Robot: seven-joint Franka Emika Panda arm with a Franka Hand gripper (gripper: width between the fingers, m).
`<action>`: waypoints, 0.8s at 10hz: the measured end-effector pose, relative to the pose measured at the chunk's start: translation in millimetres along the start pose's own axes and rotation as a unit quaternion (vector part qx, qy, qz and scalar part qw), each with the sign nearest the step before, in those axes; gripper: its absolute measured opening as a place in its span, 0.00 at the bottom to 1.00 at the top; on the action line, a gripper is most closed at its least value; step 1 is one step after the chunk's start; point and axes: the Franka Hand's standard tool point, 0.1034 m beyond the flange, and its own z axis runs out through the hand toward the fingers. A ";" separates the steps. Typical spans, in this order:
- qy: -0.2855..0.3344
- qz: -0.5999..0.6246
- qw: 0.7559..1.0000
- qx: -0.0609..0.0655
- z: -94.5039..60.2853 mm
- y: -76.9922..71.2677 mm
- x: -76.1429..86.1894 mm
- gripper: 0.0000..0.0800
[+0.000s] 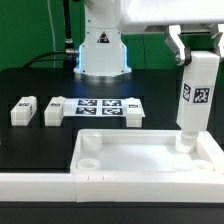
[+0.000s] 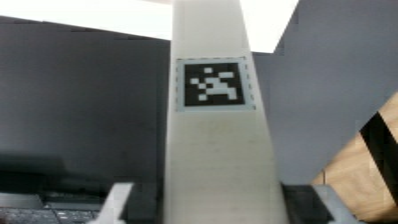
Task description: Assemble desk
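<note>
The gripper (image 1: 198, 56) is closed on a short white square plastic leg (image 1: 197, 95) that bears a black-and-white square tag. Its jaws are set narrow against the leg's upper end, one on each side. This held leg is upright. Its lower end is over toward the side of the wide white rectangular rimmed desk slab (image 1: 140, 155) on the exterior view's right; whether it is seated in a socket there or is in the air above the slab cannot be told. In the wrist view the held leg (image 2: 217, 150) runs lengthwise through the middle of the picture with its tag facing the camera, and grey fingers (image 2: 121, 203) show against its sides.

The desk slab lies flat on the black counter (image 1: 30, 150), toward the exterior view's right, with a round socket open at its corner on the exterior view's left. A long white border rail (image 1: 40, 186) runs along the counter's camera-side edge, just in front of the slab.

Toward the counter's edge on the exterior view's left lie two more white tagged legs on their sides: the outer loose leg (image 1: 22, 110) and the inner loose leg (image 1: 52, 110), near each other but apart. Just beside them lies the flat white marker board (image 1: 95, 108), between the slab and the white robot base (image 1: 103, 55) at the counter's far edge.
</note>
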 end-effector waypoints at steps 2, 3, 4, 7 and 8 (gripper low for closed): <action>-0.003 -0.002 1.000 0.003 6.6 -6.8 -0.5 0.36; -0.003 -0.002 1.000 0.003 9.2 -6.1 0.0 0.36; -0.004 -0.002 1.000 0.003 11.3 -6.5 1.5 0.36; -0.007 -0.003 1.000 0.005 25.1 -8.8 2.4 0.36; -0.008 -0.004 1.000 0.006 29.5 -11.3 2.3 0.36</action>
